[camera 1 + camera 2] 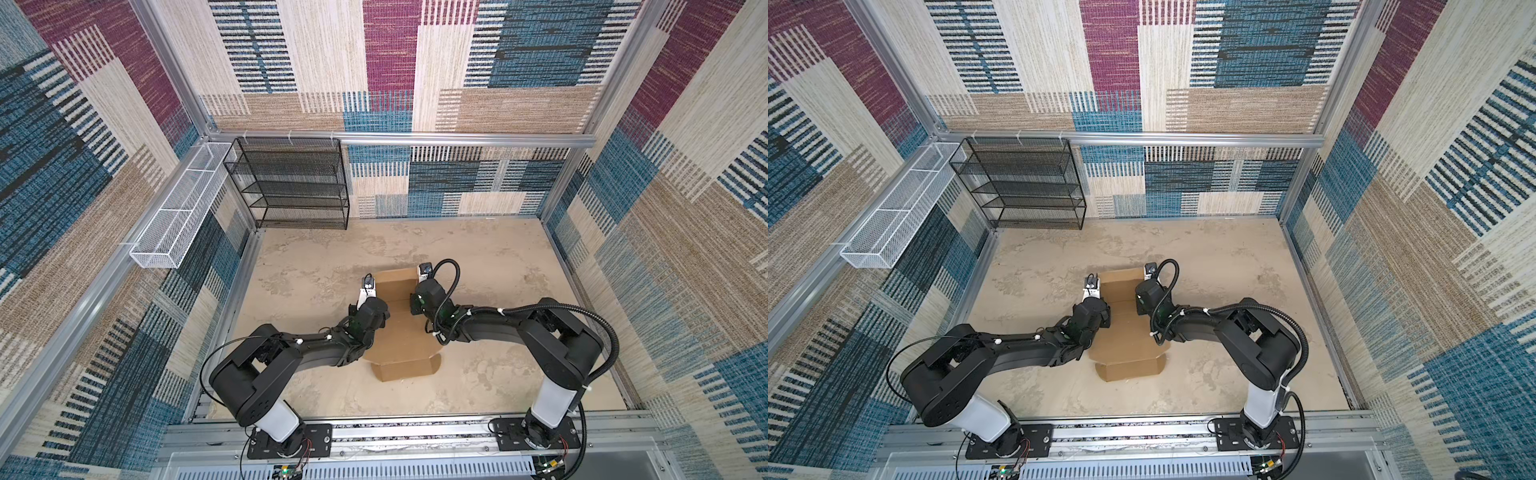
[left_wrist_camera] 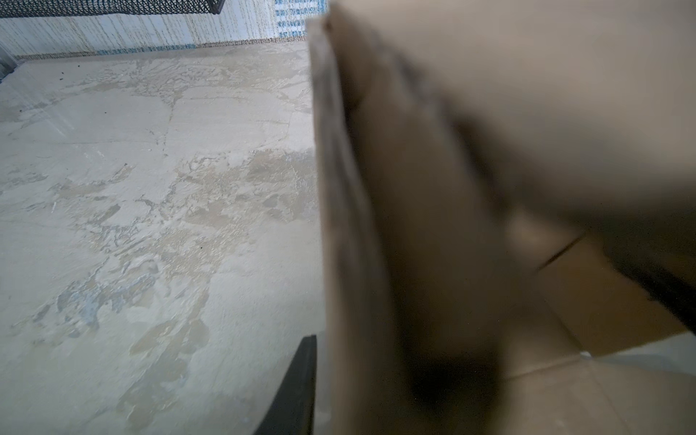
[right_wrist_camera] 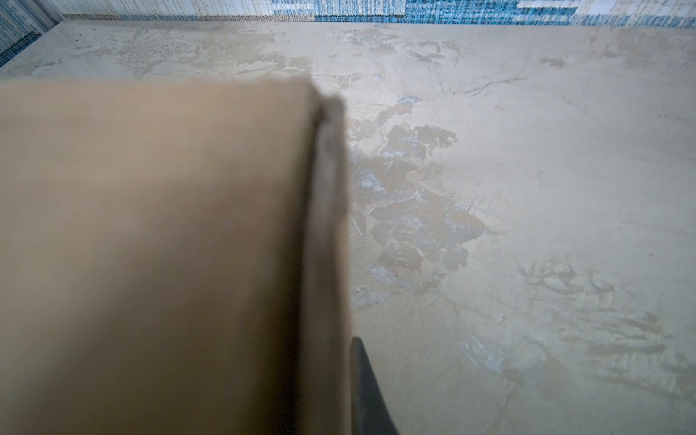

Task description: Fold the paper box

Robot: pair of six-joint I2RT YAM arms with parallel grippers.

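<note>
A brown paper box (image 1: 1125,345), partly folded, is seen lying on the mottled beige worktop (image 1: 1225,291) between two black arms. The left pincer (image 1: 1091,284) is placed at its left edge, the right pincer (image 1: 1149,271) at its far right corner. A flap with notched corners is seen at the box's near end. A black mesh rack (image 1: 1021,187) is set against the rear wall, and a white mesh basket (image 1: 892,220) is hung along the left wall.

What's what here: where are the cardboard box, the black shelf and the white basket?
paper box (image 1: 405,347): in a top view, bare middle panel.
black mesh shelf (image 1: 291,183): in a top view, middle tier's mesh.
white wire basket (image 1: 183,203): in a top view, long side wall.
</note>
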